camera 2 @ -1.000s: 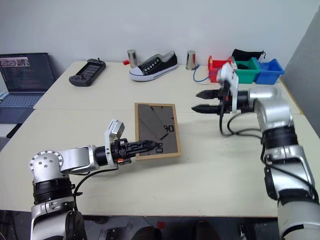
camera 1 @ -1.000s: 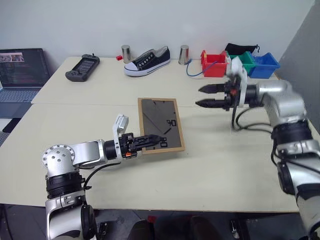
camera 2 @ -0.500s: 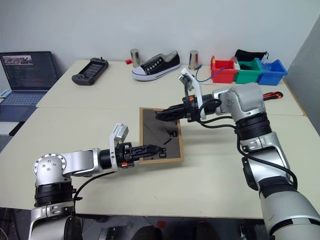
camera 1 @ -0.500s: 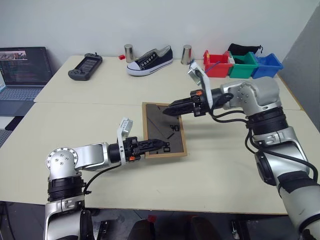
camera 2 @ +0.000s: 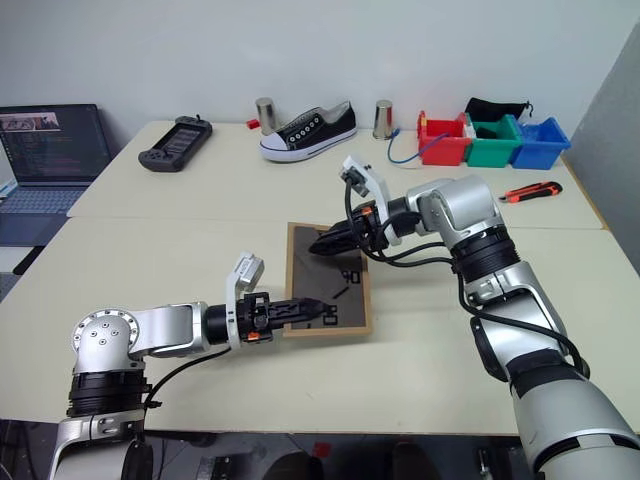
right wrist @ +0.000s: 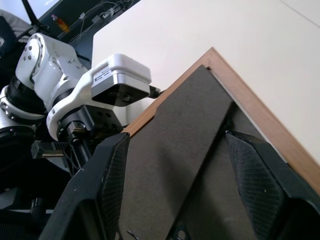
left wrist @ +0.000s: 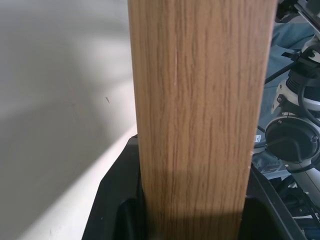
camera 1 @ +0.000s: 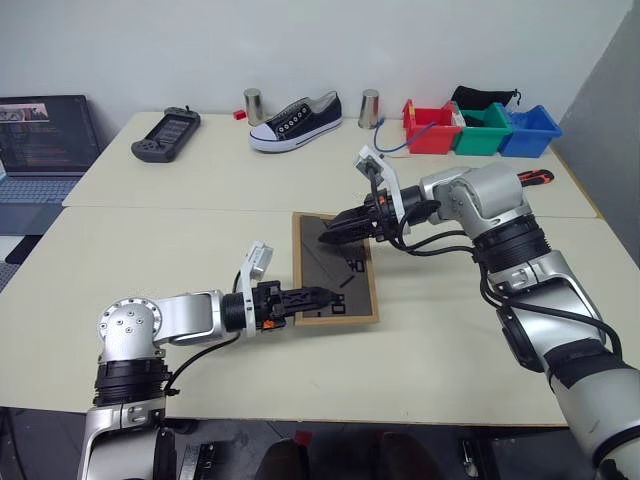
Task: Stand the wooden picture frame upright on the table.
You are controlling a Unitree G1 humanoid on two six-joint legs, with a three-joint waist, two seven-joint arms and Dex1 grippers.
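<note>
Over the wooden picture frame (camera 1: 335, 265), the right hand (camera 1: 328, 234) has swung in.

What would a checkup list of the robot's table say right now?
Surface: pale cream table, made of two tops with a seam between.
Job's things: wooden picture frame has its dark backing facing up; not standing yet.
Clutter: sneaker, two metal cups, game controller, red, green and blue bins, utility knife, all along the far side.
Grippers: left end effector is clamped on the frame's left edge, close to the near corner; right end effector is open over the backing's far part.
Cables: blue cord by the red bin.
Surroundings: laptop beside the table, white wall behind.
</note>
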